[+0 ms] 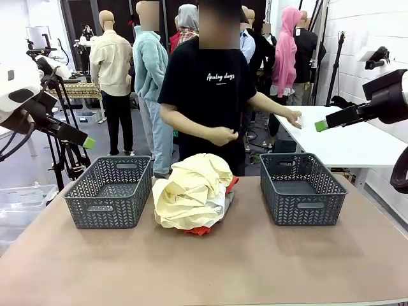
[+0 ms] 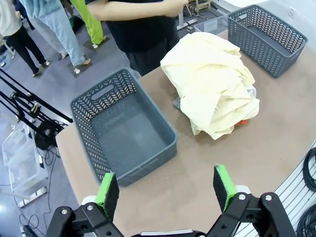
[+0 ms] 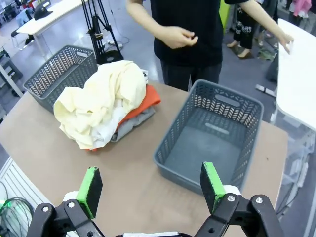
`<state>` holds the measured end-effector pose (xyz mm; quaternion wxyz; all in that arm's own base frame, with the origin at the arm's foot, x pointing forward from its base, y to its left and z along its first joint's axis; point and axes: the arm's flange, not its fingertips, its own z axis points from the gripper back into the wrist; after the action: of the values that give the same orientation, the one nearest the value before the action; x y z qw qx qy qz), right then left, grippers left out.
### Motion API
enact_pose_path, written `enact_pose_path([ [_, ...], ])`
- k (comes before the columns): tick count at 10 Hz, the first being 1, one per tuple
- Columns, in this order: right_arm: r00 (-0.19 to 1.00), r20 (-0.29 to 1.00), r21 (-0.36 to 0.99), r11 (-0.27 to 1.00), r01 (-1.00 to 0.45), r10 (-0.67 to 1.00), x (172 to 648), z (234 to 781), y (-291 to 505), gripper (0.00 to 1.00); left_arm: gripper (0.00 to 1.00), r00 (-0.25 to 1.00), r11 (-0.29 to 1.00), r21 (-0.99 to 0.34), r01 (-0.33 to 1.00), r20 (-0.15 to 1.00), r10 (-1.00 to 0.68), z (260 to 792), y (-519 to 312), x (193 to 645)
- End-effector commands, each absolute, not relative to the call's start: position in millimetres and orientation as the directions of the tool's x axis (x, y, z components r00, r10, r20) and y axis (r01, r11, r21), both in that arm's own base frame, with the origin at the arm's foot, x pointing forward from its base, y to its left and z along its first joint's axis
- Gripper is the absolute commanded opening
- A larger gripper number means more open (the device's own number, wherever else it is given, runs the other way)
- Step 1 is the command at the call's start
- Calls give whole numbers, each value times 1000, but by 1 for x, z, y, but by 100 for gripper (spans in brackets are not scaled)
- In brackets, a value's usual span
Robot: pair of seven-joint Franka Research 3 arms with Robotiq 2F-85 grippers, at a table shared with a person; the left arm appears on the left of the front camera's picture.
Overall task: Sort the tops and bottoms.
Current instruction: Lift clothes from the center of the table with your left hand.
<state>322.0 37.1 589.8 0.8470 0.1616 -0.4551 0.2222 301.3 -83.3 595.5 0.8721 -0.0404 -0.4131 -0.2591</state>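
The tops and bottoms lie in one heap in the middle of the table. A pale yellow garment (image 1: 191,188) (image 2: 212,84) (image 3: 103,98) covers the top. Under it show an orange-red one (image 1: 201,231) (image 3: 145,101), a white one (image 3: 111,126) and a light grey one (image 3: 131,123). My left gripper (image 1: 88,143) (image 2: 165,192) hovers open, high above the table's left side, short of the left basket. On the other side my right gripper (image 1: 320,125) (image 3: 150,187) also hangs open, high above the table, short of the right basket. Neither holds anything.
Two dark grey lattice baskets, both with nothing in them, flank the heap: left basket (image 1: 109,191) (image 2: 106,96) (image 3: 59,74), right basket (image 1: 301,188) (image 2: 256,19) (image 3: 222,106). A person in a black T-shirt (image 1: 207,83) stands behind the heap, one hand (image 1: 292,116) on a white side table (image 1: 357,140).
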Motion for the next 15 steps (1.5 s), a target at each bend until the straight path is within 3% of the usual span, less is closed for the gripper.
enact_pose_path([
  [1,492,838,72,847,-527,235,321,590,40,100,100,525,865,151,479,740,-420,596,-82,301],
  [15,492,838,72,847,-527,235,321,590,40,100,100,525,865,151,479,740,-420,596,-82,301],
])
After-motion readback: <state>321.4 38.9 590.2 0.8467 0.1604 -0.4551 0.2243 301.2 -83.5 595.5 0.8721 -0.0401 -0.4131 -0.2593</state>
